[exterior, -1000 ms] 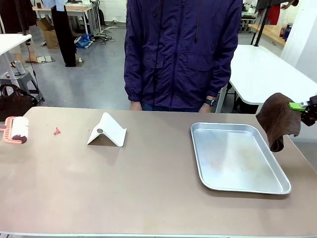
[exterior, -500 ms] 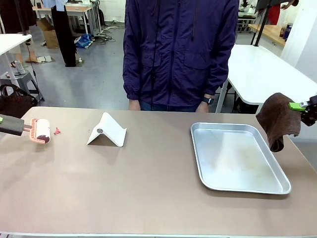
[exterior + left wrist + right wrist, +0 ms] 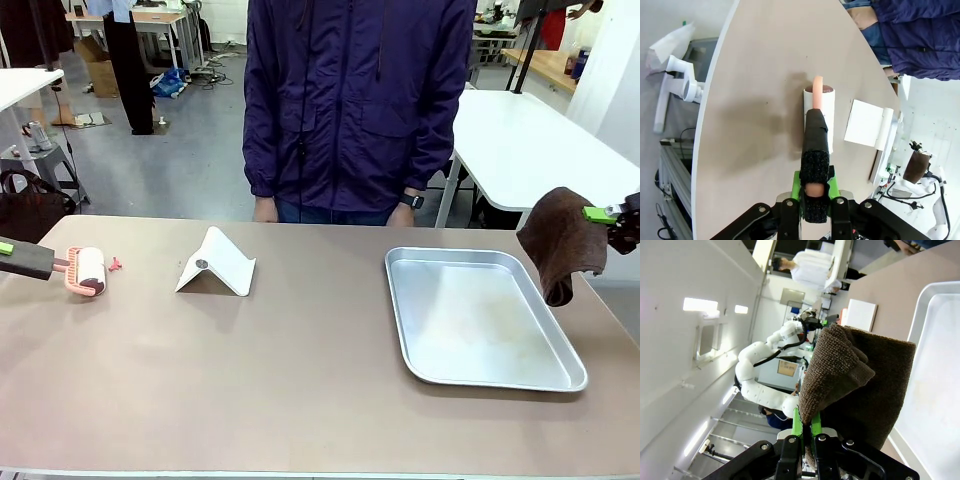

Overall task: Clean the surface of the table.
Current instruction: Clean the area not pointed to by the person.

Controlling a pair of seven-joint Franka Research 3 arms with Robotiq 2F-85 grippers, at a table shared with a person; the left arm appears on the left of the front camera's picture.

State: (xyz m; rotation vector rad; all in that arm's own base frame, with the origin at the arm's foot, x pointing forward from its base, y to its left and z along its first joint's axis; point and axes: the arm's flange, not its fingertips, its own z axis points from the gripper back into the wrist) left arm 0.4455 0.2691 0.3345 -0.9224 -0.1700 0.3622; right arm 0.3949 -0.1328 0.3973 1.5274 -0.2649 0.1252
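Table [image 3: 300,380]: spans the lower half of the front view, brownish matte top with a pale near edge.
Handling: judged rigid, heavy and fixed, with a smooth top that should let a roller or cloth glide. There is nothing to grasp on it; the hold belongs on the tool's handle, and the top takes only light downward pressure.
Debris: a small pink bit [image 3: 114,264] lies at middle left, just right of the roller head. It looks light and easily flicked.
Roller [image 3: 88,270]: a lint roller at the left edge, pink frame and white drum. Whether it touches the top cannot be told.
Left gripper [image 3: 815,192]: clamped on the roller's dark handle, low in the wrist view.
Card [image 3: 218,262]: a white folded stand, left of centre, near the far edge.
Tray [image 3: 480,320]: silver, right of centre, resting on the top.
Cloth [image 3: 562,243]: brown and soft, hanging at the right edge above the tray's far corner.
Right gripper [image 3: 805,427]: pinched on the cloth's upper fold.
Person [image 3: 360,100]: stands at the far side, top centre, hands low behind the edge.
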